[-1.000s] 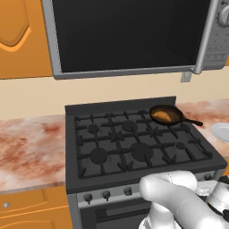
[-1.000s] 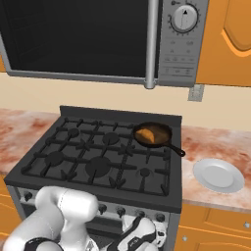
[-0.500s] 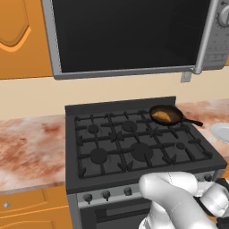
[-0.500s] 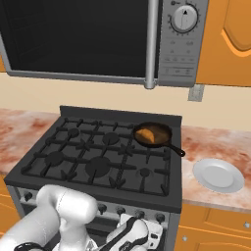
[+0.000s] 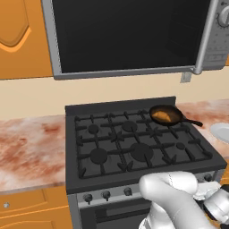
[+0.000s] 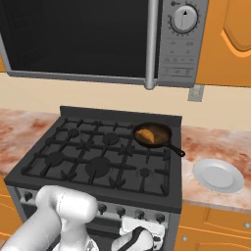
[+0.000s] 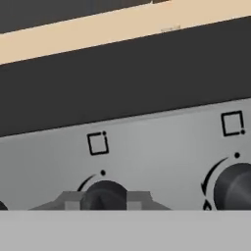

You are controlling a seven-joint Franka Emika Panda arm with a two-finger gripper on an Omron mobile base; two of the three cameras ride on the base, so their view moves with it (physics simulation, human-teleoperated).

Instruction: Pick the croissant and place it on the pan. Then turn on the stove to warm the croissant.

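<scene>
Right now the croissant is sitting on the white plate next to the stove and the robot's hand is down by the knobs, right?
Not quite. The croissant is in the pan on the stove's back right burner; the white plate has nothing on it. The right base view shows this. The gripper is indeed down at a knob.

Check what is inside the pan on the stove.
The pan sits on the stove's back right burner with the croissant lying inside it, toward the left side. The grate and burner directly beneath the pan are covered from sight.
</scene>
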